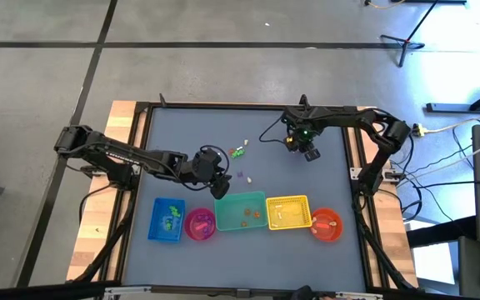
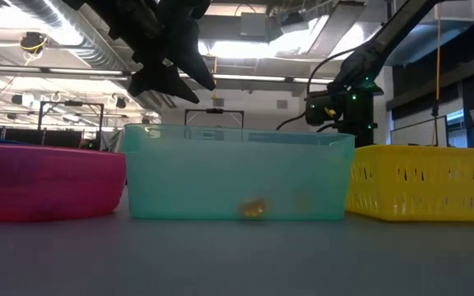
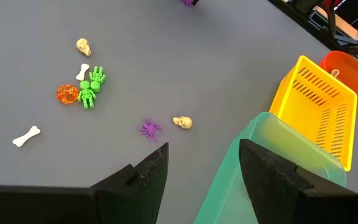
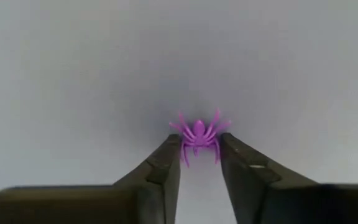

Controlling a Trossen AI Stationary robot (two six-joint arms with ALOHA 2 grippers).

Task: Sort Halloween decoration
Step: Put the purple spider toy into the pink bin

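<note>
The right gripper is down at the far part of the table; its fingers are narrowed around a purple spider, tips touching its legs. The left gripper hangs with fingers wide and empty at the teal bin's far-left corner. Loose trinkets, green skeletons, bones and skulls, lie mid-table.

Bright ceiling glare in the low view (wrist views soft-edged).
</note>
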